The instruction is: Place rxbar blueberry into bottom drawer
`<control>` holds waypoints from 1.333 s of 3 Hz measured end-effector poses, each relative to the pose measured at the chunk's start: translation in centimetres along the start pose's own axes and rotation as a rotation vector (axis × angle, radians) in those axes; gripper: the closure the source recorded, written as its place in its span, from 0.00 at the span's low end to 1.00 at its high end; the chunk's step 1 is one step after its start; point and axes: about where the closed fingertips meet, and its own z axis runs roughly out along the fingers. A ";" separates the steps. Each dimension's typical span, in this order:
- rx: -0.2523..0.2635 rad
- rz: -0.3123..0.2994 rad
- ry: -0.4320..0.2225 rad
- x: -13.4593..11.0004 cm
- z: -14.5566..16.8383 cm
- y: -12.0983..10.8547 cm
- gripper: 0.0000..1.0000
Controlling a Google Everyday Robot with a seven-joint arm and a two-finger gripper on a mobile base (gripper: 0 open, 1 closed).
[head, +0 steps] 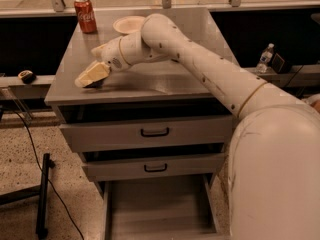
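The gripper (91,74) sits on the bench (150,81) in front of the Coca-Cola can (85,15), over the rxbar blueberry (94,84) (a dark sliver); grip state: not holding it yet. Well below the can, the bottom drawer (150,209) stands open to receive it.

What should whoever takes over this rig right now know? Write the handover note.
Gripper: low over the left front corner of the cabinet top, right above the rxbar blueberry, of which only a dark sliver shows. It does not hold the bar yet.
Bottom drawer: pulled open, bar not in it.
Done: drawer open, gripper at the bar.
Left: secure the bar, lift it, carry it down to the drawer, release.
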 end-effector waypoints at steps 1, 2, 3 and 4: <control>-0.034 -0.023 -0.028 0.1 1.1 1.3 0.42; -0.045 -0.024 -0.044 0.5 1.4 2.4 0.66; -0.044 -0.012 -0.049 0.9 1.3 3.0 0.89; -0.044 -0.012 -0.049 0.5 1.1 3.0 1.00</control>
